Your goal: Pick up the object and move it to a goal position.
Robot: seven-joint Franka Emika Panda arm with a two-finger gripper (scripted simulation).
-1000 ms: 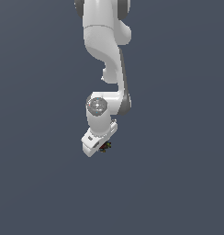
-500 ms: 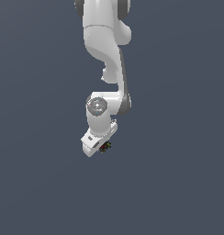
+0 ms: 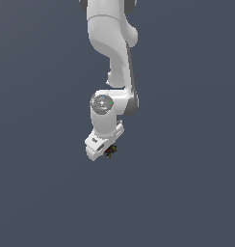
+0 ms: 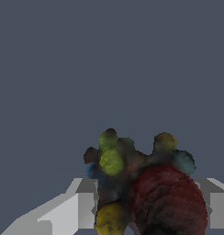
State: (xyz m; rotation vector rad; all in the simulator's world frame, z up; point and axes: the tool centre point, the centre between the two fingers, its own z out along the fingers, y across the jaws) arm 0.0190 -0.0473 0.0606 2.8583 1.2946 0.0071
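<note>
The object (image 3: 110, 151) is a tiny dark lump, mottled red and black with green and yellow specks. In the exterior view it peeks out under the white hand of my arm, mostly hidden behind it. In the wrist view the object (image 4: 141, 188) fills the space between the two grey fingers (image 4: 70, 213), which press on it from both sides. My gripper (image 3: 108, 152) is shut on the object. The fingertips themselves are hidden by the hand in the exterior view.
A plain dark grey-blue background surrounds the white arm (image 3: 112, 58), which hangs down from above in the exterior view. No table, container or goal marker shows.
</note>
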